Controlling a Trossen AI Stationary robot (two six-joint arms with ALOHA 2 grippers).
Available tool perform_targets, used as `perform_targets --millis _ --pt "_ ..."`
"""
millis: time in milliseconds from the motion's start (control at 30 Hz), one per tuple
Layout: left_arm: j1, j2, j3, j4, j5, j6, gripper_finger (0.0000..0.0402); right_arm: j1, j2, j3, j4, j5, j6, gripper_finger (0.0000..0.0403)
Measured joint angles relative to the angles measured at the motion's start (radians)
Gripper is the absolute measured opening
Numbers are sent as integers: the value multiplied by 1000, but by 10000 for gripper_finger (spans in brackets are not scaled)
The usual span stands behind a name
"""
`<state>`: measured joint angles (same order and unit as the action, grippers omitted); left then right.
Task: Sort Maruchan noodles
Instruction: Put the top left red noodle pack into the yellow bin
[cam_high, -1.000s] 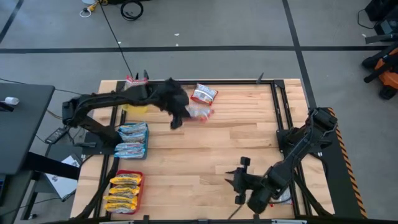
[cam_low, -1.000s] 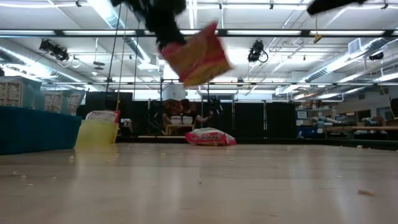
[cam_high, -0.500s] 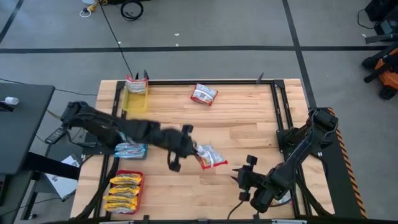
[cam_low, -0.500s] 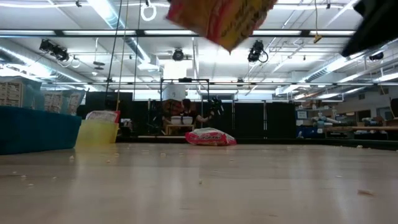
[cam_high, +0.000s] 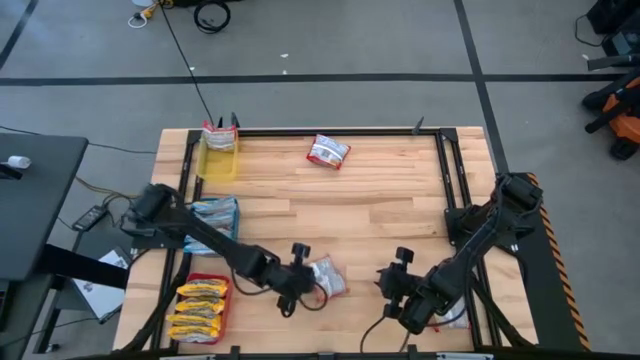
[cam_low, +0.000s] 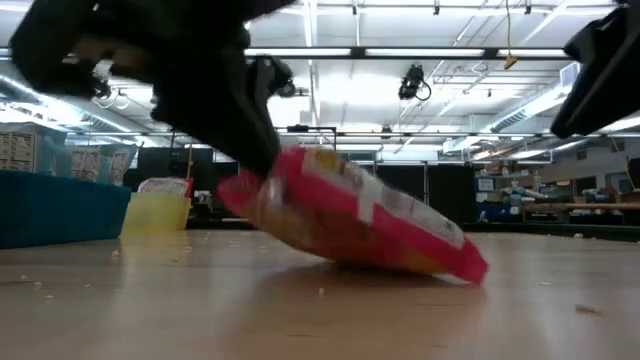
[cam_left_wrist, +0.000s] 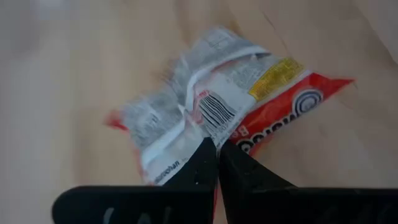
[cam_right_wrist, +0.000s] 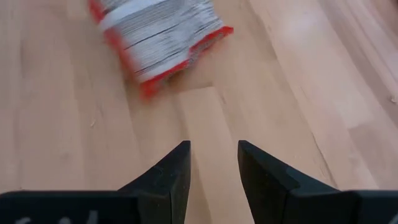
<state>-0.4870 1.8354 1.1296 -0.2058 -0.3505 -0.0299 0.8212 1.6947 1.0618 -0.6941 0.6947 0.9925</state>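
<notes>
Clearly our left gripper (cam_left_wrist: 217, 149) pinches the red-and-white noodle packet (cam_left_wrist: 211, 118) by its crinkly back seam; light, slippery and brittle inside. Just beyond, our right gripper (cam_right_wrist: 213, 155) gapes.

place: a robotics lab or workshop hall, by the looks of it
floor: bare grey concrete (cam_high: 330, 40) marked with dark tape lines, cables left lying on it
ceiling: exposed, long strip lights (cam_low: 300, 55) and hung fixtures seen in the low view
setup: wooden desk (cam_high: 350, 200) framed by black rails, two arms mounted on it
background: dark partitions and cluttered benches (cam_low: 560, 210) seen far off
</notes>
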Motion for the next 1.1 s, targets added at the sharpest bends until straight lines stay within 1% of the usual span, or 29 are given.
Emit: perform_targets --millis 100,200,300,433,500,600,667,733,800,933,1033,1100 --pt "0 27 4 -4 67 -4 16 -26 0 0 -3 -23 -8 140" --pt "1 29 5 -7 115 -4 41 -45 0 0 -2 -62 -33 140" --pt "6 6 11 -33 183 -4 81 -58 0 0 -8 -87 -51 140" --pt "46 -17 101 -216 295 -35 146 -74 0 0 -13 -86 -54 140" --pt "84 -19 153 -288 331 -17 180 -85 0 0 -13 -85 -61 140" --pt "147 -20 189 -263 336 59 224 -104 0 0 -13 -88 -99 140" --pt "199 -15 192 -211 341 91 243 -118 0 0 -25 -133 -126 140" --pt "257 -3 192 -161 353 94 252 -128 -8 0 -76 -198 -139 140" --pt "309 11 192 -131 391 105 253 -134 -27 0 -152 -228 -118 140" --pt "364 48 192 -117 485 162 246 -131 -87 0 -263 -220 -88 140" --pt "371 88 206 -125 538 192 243 -131 -134 0 -282 -218 -105 140" --pt "371 117 228 -134 550 204 243 -138 -161 0 -278 -210 -133 140"
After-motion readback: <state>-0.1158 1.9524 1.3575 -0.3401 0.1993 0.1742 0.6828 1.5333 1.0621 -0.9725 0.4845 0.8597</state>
